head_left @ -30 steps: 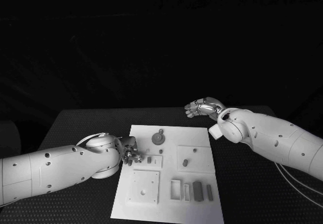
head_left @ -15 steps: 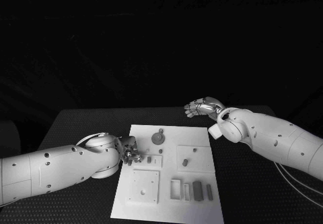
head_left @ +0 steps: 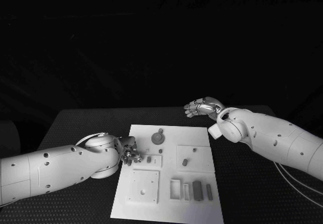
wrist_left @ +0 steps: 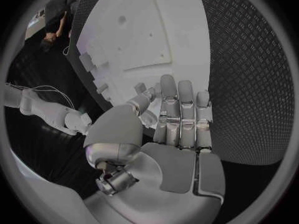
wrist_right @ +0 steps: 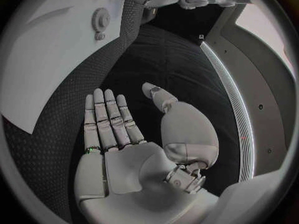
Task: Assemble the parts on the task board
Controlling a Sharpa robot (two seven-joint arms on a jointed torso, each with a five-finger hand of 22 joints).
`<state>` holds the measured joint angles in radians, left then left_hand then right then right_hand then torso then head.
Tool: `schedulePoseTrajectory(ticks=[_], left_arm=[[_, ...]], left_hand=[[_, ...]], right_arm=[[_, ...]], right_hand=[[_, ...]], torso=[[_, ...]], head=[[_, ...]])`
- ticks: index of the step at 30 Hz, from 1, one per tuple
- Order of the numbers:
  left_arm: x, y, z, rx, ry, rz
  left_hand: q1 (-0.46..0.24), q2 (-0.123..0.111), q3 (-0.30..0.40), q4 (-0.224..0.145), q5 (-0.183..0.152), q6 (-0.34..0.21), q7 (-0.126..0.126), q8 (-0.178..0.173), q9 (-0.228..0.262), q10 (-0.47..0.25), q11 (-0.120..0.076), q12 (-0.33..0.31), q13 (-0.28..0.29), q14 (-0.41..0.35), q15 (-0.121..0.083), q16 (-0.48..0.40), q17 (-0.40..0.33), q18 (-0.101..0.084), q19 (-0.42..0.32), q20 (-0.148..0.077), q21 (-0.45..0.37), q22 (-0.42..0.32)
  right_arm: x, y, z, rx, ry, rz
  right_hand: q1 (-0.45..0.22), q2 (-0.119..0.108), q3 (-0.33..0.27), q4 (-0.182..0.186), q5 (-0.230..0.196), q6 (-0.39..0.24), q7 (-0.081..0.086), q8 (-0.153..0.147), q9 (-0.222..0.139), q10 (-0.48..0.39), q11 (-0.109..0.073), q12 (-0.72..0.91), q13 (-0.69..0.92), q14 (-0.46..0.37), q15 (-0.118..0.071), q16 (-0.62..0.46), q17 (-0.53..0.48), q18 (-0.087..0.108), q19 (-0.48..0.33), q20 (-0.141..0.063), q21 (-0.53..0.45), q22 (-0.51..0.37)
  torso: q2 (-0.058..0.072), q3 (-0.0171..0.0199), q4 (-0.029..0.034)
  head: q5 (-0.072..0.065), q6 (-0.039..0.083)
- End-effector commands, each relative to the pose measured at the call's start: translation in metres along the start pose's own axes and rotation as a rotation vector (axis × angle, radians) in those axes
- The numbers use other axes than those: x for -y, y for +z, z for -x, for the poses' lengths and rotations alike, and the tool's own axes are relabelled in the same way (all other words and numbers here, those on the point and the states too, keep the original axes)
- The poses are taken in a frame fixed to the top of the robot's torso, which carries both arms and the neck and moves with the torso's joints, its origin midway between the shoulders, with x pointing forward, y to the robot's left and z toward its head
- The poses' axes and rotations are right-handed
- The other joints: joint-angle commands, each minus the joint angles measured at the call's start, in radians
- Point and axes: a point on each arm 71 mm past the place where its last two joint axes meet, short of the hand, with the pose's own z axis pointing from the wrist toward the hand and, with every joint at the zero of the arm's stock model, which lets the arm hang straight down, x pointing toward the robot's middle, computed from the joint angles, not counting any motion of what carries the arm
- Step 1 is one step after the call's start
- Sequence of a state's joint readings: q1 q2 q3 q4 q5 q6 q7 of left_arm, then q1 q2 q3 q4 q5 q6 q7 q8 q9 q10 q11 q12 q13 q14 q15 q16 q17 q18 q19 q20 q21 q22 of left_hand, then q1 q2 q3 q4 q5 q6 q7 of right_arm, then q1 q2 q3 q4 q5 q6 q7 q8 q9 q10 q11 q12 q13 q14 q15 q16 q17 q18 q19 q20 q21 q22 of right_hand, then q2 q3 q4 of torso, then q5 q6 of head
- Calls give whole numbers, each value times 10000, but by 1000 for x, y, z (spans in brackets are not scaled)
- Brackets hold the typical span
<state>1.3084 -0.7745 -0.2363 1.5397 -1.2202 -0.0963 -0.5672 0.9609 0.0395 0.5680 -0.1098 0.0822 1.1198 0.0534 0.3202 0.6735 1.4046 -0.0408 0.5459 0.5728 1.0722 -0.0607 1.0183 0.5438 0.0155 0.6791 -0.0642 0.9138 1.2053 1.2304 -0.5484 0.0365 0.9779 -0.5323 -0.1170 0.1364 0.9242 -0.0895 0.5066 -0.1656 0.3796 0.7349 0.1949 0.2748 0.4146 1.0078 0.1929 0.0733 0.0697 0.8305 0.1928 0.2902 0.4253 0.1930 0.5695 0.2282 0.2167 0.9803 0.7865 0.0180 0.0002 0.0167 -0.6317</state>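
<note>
At the white task board's (head_left: 195, 140) left edge, mid-desk, the left hand (head_left: 129, 153) pinches a small part (wrist_left: 141, 88); beyond its far right corner the right hand (head_left: 202, 108) hovers, fingers spread, holding nothing

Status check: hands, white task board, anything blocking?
Left hand at white task board left edge, grip unclear. Right hand open, beyond far edge. Nothing blocking.

white task board (head_left: 195, 135) with grey parts (head_left: 198, 190) on black table (head_left: 80, 121).
</note>
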Motion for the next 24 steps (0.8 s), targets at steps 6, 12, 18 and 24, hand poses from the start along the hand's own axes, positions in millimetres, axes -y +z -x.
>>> schedulePoseTrajectory(ticks=[6, 12, 18, 24], left_arm=[[0, 0, -7, -469, 117, -47], [0, 1, -7, -479, 125, -30], [-1, 2, -7, -485, 138, 3], [1, 4, -7, -580, 231, 94]], left_hand=[[88, 21, -11, -93, 73, 80, -29, 37, 18, 12, -93, 45, 13, 89, -20, 60, -3, -106, 30, -949, 69, -14], [90, 24, -11, -103, 80, 83, -30, 39, 20, 14, -94, 47, 14, 90, -20, 62, -3, -106, 29, -949, 72, -15], [93, 29, -10, -112, 88, 84, -31, 40, 21, 16, -95, 48, 16, 92, -20, 64, -3, -106, 29, -950, 75, -16], [63, 15, -32, -113, 89, 89, -30, 44, 25, 23, -93, 52, 21, 97, -20, 69, -4, -112, 31, -946, 84, -21]], right_arm=[[-1, 0, -2, -170, 11, 111], [0, 0, -1, -161, 10, 100], [0, 0, -2, -174, 13, 102], [0, 0, -2, -176, 15, 95]], right_hand=[[-111, 12, -52, 28, 71, -65, 372, 35, -14, 19, 26, -51, -14, -73, 10, 1, -19, -26, -67, -1, -68, 18], [-111, 11, -53, 28, 73, -65, 372, 36, -16, 19, 26, -51, -14, -73, 10, 2, -21, -25, -67, -1, -70, 20], [-111, 11, -53, 29, 74, -65, 372, 36, -17, 19, 26, -51, -14, -73, 11, 3, -22, -25, -66, -1, -72, 21], [-110, 12, -53, 29, 75, -66, 372, 37, -18, 19, 26, -51, -14, -74, 11, 4, -25, -25, -66, -1, -76, 24]], torso=[[2, -1, -3], [-3, -2, 1], [1, 11, -2], [2, 18, -10]], head=[[19, -15], [21, -11], [31, -9], [55, -5]])
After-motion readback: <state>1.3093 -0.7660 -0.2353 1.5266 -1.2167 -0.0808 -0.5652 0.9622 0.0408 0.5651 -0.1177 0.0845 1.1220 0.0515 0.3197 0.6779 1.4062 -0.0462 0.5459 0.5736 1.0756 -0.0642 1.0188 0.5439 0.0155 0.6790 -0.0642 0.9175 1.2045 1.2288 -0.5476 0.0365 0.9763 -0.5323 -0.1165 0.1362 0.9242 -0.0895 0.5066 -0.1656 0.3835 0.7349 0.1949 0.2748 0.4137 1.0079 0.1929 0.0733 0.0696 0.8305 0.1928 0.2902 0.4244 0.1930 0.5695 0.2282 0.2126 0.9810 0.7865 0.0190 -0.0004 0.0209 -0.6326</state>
